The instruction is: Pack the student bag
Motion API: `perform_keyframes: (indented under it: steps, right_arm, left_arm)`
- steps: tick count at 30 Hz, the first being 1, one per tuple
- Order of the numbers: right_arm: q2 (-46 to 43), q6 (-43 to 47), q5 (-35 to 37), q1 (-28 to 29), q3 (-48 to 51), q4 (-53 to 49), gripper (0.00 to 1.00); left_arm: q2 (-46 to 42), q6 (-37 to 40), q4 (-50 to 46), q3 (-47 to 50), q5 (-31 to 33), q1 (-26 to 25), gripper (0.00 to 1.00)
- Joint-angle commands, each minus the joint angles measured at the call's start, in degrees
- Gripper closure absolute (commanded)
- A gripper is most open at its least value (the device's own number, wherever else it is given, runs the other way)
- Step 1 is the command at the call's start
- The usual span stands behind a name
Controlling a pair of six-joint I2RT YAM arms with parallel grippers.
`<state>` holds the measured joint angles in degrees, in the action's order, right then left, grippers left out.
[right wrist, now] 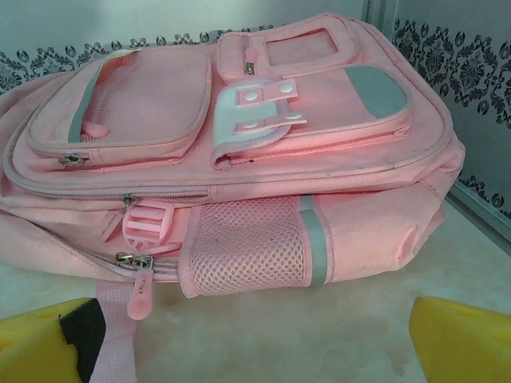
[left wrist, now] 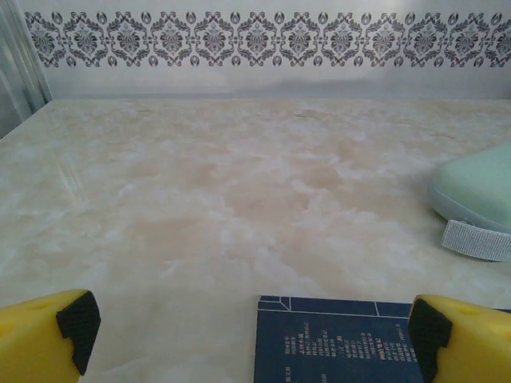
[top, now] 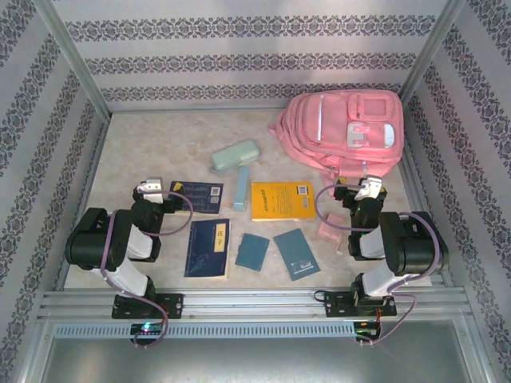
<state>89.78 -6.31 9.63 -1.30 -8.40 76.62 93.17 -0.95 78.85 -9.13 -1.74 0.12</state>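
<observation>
From above, the large pink fabric backpack (top: 339, 132) lies flat in the far right corner of the pale marbled table (top: 136, 152), its top and right edges close to the patterned walls (top: 239, 48). The far left of the table is open. Mid-table lie a mint-green fabric pencil case (top: 235, 155), a yellow book (top: 281, 201), a small dark blue book (top: 200, 195) just beside the left gripper (top: 150, 188), a larger dark blue notebook (top: 207, 247) and two teal booklets (top: 252, 251). A small pale pink pouch (top: 329, 232) sits by the right gripper (top: 369, 185), which is near the backpack's front edge.

In the left wrist view, the yellow fingers (left wrist: 44, 335) are spread wide with nothing gripped. The blue book's top edge lies between them. Bare marble runs to the back wall, and the pencil case is at the right.

In the right wrist view, the fingers (right wrist: 455, 339) are also spread and empty. The backpack lies just ahead with its mesh pocket facing the camera. A strip of bare table separates it from the fingers, and a narrow gap remains beside the right wall.
</observation>
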Motion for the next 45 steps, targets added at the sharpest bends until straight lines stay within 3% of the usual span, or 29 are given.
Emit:
perform_keyframes:
  steps: [1,8,30,34,37,38,41,45]
  right_arm:
    - [0.4,-1.3,-0.8,-0.3,-0.2,2.7,0.02]
    - [0.5,-1.3,-0.8,-0.3,-0.3,2.7,0.02]
    - [0.4,-1.3,-0.8,-0.3,-0.2,2.7,0.02]
    - [0.5,-1.1,-1.1,-0.2,-2.4,-0.1,0.02]
    - [-2.3,1.5,-4.0,1.2,-9.6,-17.1,0.02]
    - [-1.8,2.2,-5.9,1.3,-10.5,-17.8,0.02]
    - [-2.0,4.4,-11.6,1.3,-7.5,-13.3,0.02]
    - [-1.4,5.0,-13.3,1.3,-3.3,-4.6,0.02]
  left_arm:
    - [0.2,1.5,2.8,0.4,-2.6,0.4,0.0]
    - [0.2,5.2,2.9,0.8,-11.0,0.2,0.0]
    - [0.4,5.2,2.9,0.6,-10.8,0.1,0.0]
    - [0.5,4.1,2.9,0.2,-8.1,0.2,0.0]
    - [0.7,3.3,2.9,0.1,-6.2,0.2,0.0]
    - [0.5,3.1,2.9,0.2,-5.5,0.3,0.0]
    - [0.5,2.5,2.9,0.2,-4.1,0.4,0.0]
    - [0.6,1.3,2.9,0.0,-0.8,0.3,0.0]
